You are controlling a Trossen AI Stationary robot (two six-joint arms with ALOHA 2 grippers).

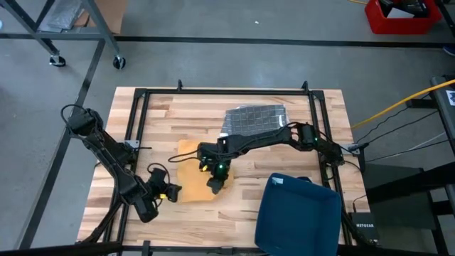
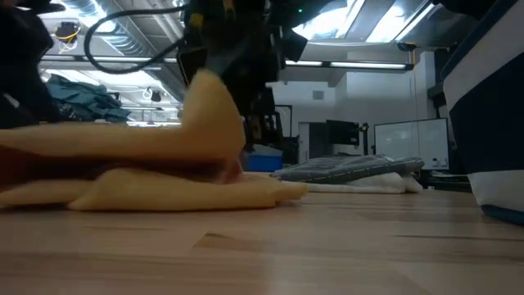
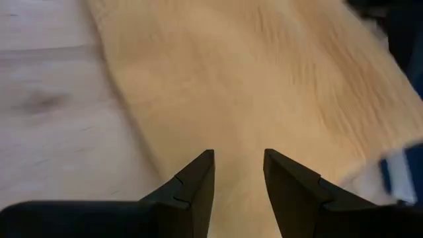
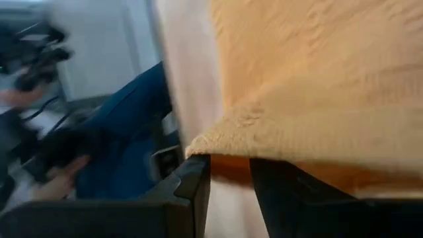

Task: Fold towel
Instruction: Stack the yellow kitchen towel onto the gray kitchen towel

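Smooth wooden table (image 2: 344,246) carries soft, rumpled yellow towel (image 2: 164,192), close to right end effector (image 4: 230,173).

two dark six-joint arms, matte black links with black cable loops. left gripper (image 1: 169,190) has yellow-orange bits near its tip. right gripper (image 1: 215,186) shows small green lights on the wrist. fingers (image 3: 192,188) black, angular, wedge-shaped.

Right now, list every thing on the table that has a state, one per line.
Yellow towel: partly folded, one edge lifted off the table.
Right hand: fingers apart, at yellow towel's raised edge.
Left hand: fingers apart, over the towel.
Grey towel: folded, lying flat.
Blue bin: at table edge.
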